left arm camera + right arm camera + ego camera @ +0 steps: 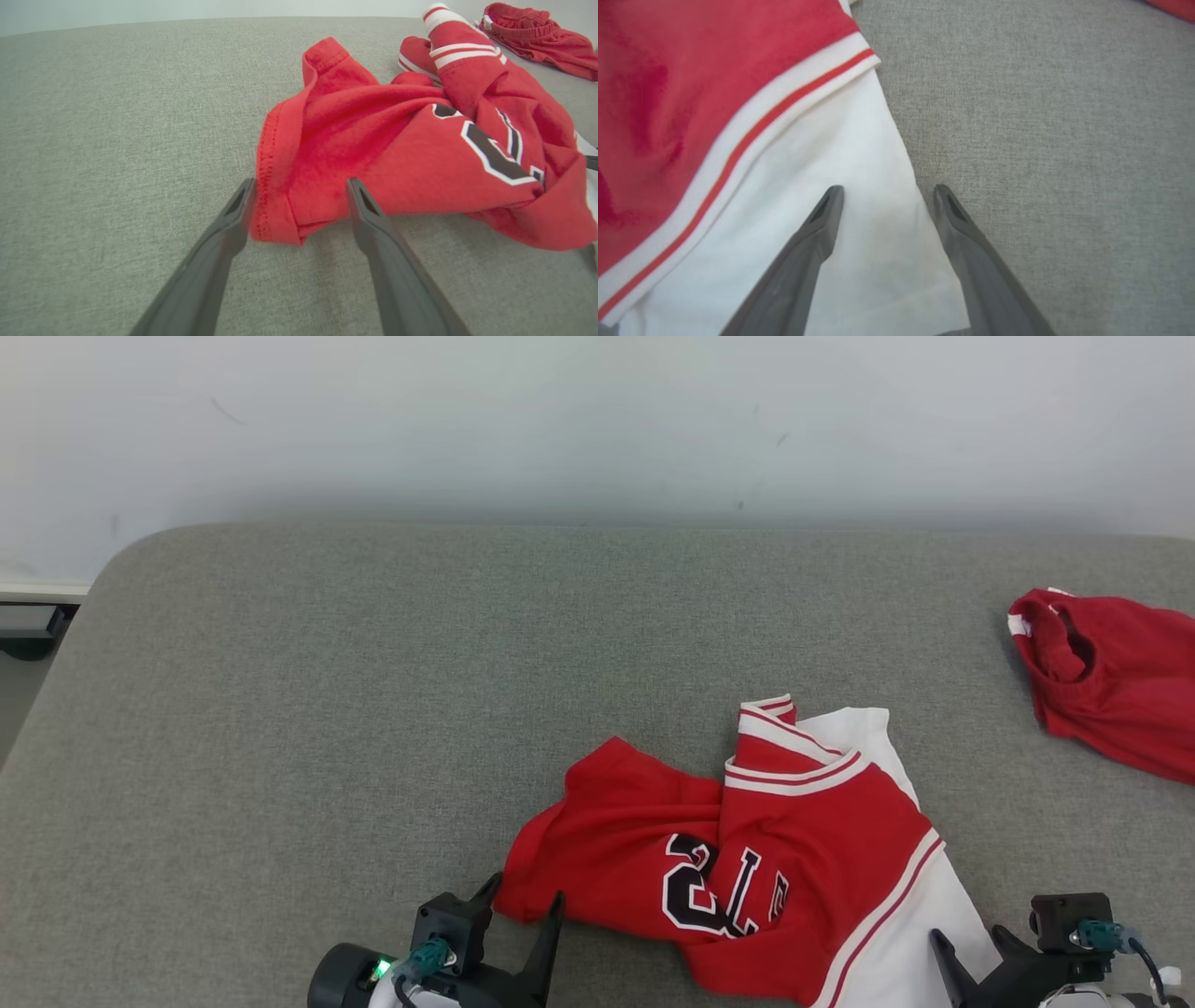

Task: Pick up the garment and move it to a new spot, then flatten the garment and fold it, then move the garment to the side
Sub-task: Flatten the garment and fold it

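The garment (775,859), a red and white jersey with a black number, lies crumpled on the grey padded surface (327,728) at the lower middle of the head view. My left gripper (525,893) stands open at its red left corner. In the left wrist view the open gripper (301,184) straddles that hemmed red corner (275,219), and nothing is clamped. My right gripper (968,938) is open at the garment's white right edge. In the right wrist view the gripper (888,190) hovers over the white cloth (840,154), with one finger past its edge.
A second red piece of clothing (1111,681) lies bunched at the surface's far right edge, also at the top right of the left wrist view (537,32). A pale wall (597,420) rises behind the surface. Its rounded left corner drops off to the floor.
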{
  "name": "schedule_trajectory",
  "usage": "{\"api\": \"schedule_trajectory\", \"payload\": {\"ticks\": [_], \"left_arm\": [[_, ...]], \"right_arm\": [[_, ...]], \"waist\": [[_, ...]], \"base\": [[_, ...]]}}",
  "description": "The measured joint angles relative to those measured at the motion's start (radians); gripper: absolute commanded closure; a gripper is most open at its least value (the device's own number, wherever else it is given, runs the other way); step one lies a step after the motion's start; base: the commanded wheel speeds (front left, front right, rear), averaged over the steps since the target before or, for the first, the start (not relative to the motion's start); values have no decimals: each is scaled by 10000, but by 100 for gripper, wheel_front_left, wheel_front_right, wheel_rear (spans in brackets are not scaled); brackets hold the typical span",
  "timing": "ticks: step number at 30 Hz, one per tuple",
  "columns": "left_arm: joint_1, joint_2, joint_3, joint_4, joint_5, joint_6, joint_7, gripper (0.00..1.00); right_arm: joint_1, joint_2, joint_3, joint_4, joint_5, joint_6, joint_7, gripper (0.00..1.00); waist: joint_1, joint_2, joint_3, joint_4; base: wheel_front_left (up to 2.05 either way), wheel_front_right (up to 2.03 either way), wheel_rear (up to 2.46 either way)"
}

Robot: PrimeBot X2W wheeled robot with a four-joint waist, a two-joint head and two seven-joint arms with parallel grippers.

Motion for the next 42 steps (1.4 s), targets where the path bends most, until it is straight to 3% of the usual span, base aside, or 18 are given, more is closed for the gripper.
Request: {"api": "schedule_trajectory", "payload": {"ticks": [5, 6, 7, 8, 9, 19, 25, 35, 42], "left_arm": [[-12, 13, 92, 174, -86, 12, 171, 0], [-20, -8, 132, 247, -173, -12, 188, 0], [-35, -10, 109, 370, -173, -25, 314, 7], [-35, -10, 109, 370, -173, -25, 314, 74], [-13, -27, 127, 453, -217, -65, 362, 100], [-67, -40, 370, 721, -550, -192, 364, 100], [-515, 466, 1147, 610, -650, -102, -31, 100], [-652, 1210, 1996, -75, -671, 0, -562, 100], [2, 947, 1668, -247, -658, 73, -462, 100]], "right_arm": [[-11, -86, 82, -4, -102, -6, 234, 0], [-23, -77, 88, -2, -102, -10, 314, 24], [-46, -71, 121, 4, -102, -12, 395, 58], [-46, -71, 121, 4, -102, -12, 395, 100], [-70, -71, 155, -2, -102, -12, 447, 100], [-185, -186, -105, -408, -182, -13, 96, 100], [-950, -393, -1007, -1026, -245, -58, -1087, 100], [-881, -401, -2109, -1304, 67, -98, -2383, 100], [63, -104, -2142, -794, 301, -109, -2376, 100]], "waist": [[0, 0, 30, -50], [0, 0, 35, -60], [0, 0, 34, -69], [0, 0, 34, -69], [0, 0, 27, -77], [0, 0, 32, -133], [0, 0, -130, -184], [0, -1, -467, -196], [-1, 0, -512, -214]], "base": [[0, 0, 0], [0, 0, 0], [0, 0, 0], [0, 0, 0], [0, 0, 0], [0, 0, 0], [0, 0, 0], [0, 0, 0], [0, 0, 0]]}}
